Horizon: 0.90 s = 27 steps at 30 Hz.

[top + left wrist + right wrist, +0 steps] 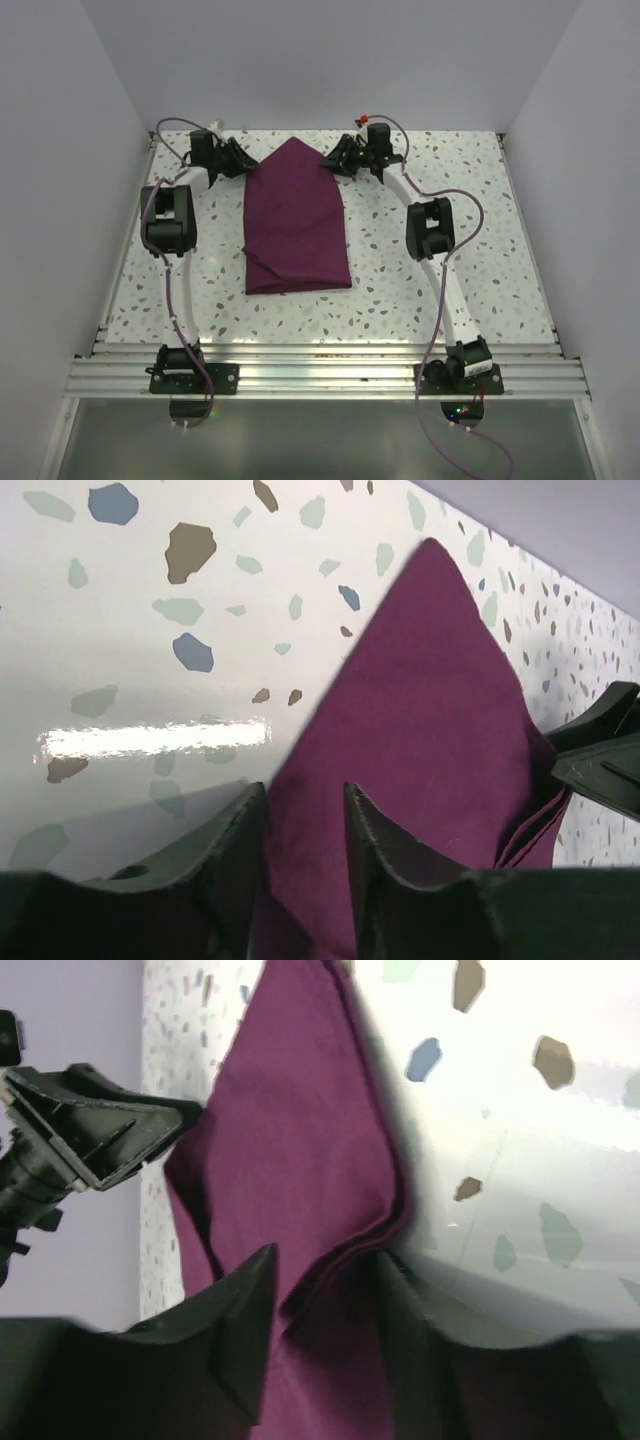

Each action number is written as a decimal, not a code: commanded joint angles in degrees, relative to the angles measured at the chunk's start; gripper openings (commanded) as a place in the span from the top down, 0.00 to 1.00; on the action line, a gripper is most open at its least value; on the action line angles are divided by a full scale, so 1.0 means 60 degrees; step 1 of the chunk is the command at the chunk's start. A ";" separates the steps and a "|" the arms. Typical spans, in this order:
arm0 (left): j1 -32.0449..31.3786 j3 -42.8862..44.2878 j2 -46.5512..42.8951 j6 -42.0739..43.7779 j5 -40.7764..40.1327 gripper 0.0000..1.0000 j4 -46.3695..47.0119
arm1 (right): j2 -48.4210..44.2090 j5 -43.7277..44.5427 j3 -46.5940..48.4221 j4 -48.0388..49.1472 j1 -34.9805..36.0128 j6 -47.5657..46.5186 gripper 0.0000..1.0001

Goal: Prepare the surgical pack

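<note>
Left pincer (303, 795): spread, fingers straddling the slanted left edge of the surgical pack (295, 225). Right pincer (327, 1257): spread, the pack's layered right edge lying between its fingers. Pack flat on the speckled counter (480, 230), mid-far, far end folded to a point between both pincers, near end square

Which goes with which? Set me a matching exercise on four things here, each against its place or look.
1 surgical pack
2 left pincer
3 right pincer
4 table

A at the pack's far right slanted edge
B white, speckled
C purple, pointed at its far end
D at the pack's far left slanted edge

Pairs: 1-C, 2-D, 3-A, 4-B
</note>
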 commanded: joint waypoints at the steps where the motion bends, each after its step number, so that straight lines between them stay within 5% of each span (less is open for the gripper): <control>1: 0.0037 0.0372 0.0458 0.0272 0.0579 0.61 -0.0472 | 0.0590 0.0593 0.0013 -0.0553 0.0166 0.0160 0.57; 4: 0.0037 0.0738 0.0692 0.0302 0.0915 0.91 -0.0969 | 0.0546 0.0609 0.0013 -0.0422 0.0107 0.0365 0.64; 6: 0.0037 0.0929 0.0693 0.0288 0.1194 1.00 -0.1014 | 0.0531 0.0579 0.0173 -0.0289 0.0092 0.0629 0.71; 12: 0.0051 0.0550 -0.0271 -0.0064 0.1576 1.00 -0.0751 | -0.0053 0.0141 0.0234 -0.0143 0.0048 0.1127 0.99; 27: 0.0022 -0.3375 -0.5455 0.0315 0.1356 1.00 -0.1583 | -0.4433 -0.0739 -0.3823 -0.1665 0.0121 -0.0117 1.00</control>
